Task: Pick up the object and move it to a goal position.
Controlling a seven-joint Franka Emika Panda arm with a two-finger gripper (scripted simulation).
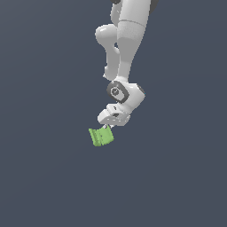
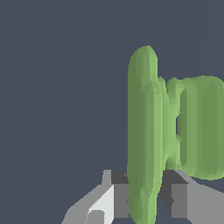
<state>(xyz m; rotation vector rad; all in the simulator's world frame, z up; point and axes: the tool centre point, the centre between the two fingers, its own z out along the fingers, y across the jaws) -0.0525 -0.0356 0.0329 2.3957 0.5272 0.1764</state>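
Observation:
The object [image 1: 101,136] is a small lime-green blocky piece with ridged faces, just below the white gripper head in the exterior view. My gripper [image 1: 107,127] is shut on it. In the wrist view the object [image 2: 144,131] fills the middle and right of the picture. One long ridge of it runs down between my two grey fingers [image 2: 119,194], which press on it from both sides. My gripper [image 2: 146,197] holds that ridge near its end. The rest of the piece sticks out past the fingertips.
A plain dark grey surface [image 1: 48,177] fills the whole background in both views. The white arm [image 1: 126,44] comes down from the top of the exterior view. No other objects or goal marker show.

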